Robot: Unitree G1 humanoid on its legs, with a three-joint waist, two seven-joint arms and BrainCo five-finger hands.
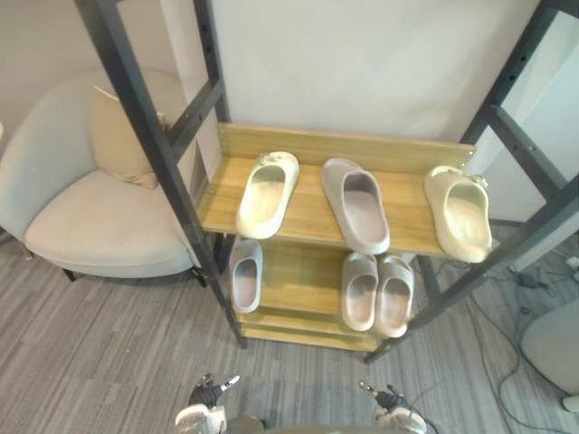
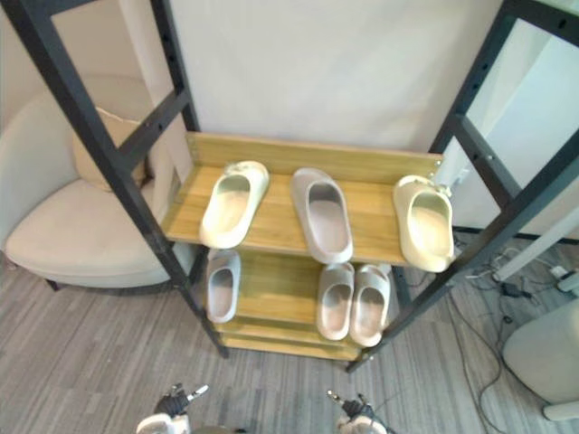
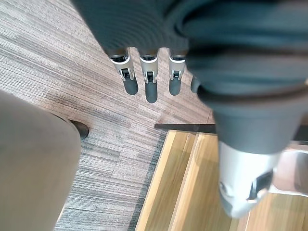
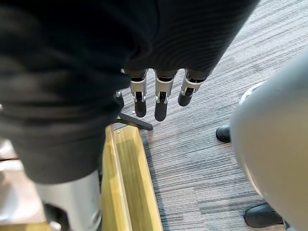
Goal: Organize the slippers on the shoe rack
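Six slippers lie on a rack [image 1: 136,99] of black posts and wooden shelves, seen from above. At the far left of the frame stands a pale armchair [image 1: 90,217] with a cushion [image 1: 118,140].

On the upper shelf [image 1: 310,212], reading left to right, are a left cream slipper [image 1: 267,194], an upper grey slipper [image 1: 357,206] in the middle, and a right cream slipper [image 1: 460,212] at the end. All three are apart from one another. On the lower shelf [image 1: 298,280], a lower grey slipper [image 1: 245,274] lies alone at the left. A pinkish pair [image 1: 359,291] lies side by side, touching, at the right.

Along the bottom edge of the frame, the left hand [image 1: 206,398] hangs left of centre and the right hand [image 1: 391,402] right of centre. Both are over the striped floor [image 1: 109,362], well short of the rack. In the wrist views the left fingers [image 3: 151,89] and right fingers [image 4: 161,103] hang straight and apart, holding nothing.

The sorting looks not yet begun. The cream two are split by the upper grey slipper, whose likely mate is below. A sound first move would be to lift that middle slipper by its rim and set it just beside the lower grey one. The right cream slipper could then slide leftward to its partner, without nudging the pinkish pair.
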